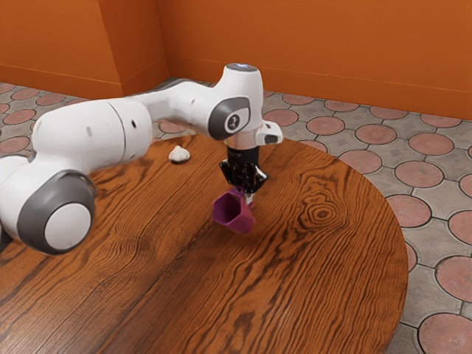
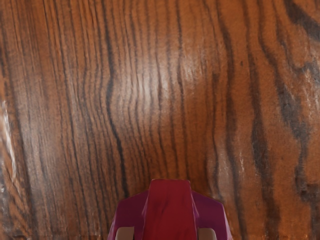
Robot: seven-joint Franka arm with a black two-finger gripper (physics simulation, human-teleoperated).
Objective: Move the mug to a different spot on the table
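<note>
Wooden table [image 1: 332, 243]; fingers [image 1: 251, 190] clamp tilted mug [image 1: 234, 212] (white lump [image 1: 179, 154] behind, exterior view).

A small white lumpy object [image 1: 179, 154] lies on the table [image 1: 324, 280] toward eleven o'clock; round-patterned floor tiles [image 1: 431, 140], orange walls [image 1: 332, 37] beyond.

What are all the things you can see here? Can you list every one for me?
mug: one, purple, tilted, under the gripper near the table's middle
lump: one, white, on the table's far side beside the arm
table: one, brown wood, round
floor: grey with round reddish tiles, around the table
walls: orange, at the back
arm: one, white and grey, from the exterior view's left
gripper: one, black, shut on the mug
</note>
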